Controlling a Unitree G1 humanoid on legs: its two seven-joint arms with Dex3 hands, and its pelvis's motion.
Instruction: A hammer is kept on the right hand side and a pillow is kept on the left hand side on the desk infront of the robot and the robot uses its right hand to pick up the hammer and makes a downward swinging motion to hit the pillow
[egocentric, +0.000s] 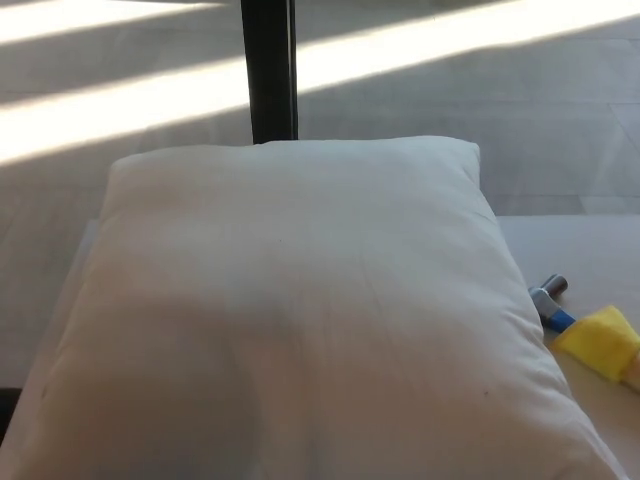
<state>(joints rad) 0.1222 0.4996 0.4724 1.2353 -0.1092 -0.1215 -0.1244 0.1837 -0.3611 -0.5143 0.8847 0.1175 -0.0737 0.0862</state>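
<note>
A large white pillow (300, 320) fills most of the view, lying flat and covering the left and middle of the pale desk (580, 250). Beside the pillow's right edge, at the desk's right edge, lies a hammer (575, 325) with a metal head, blue neck and yellow wrapping, partly cut off. A dark post (268, 70) stands behind the pillow. Neither robot hand appears, so their state cannot be told.

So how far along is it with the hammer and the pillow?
Only the setup looks done: the pillow fills the desk and the hammer lies at its right edge. Nothing is in hand; neither robot hand shows. Picking up, swinging and hitting all remain.
</note>
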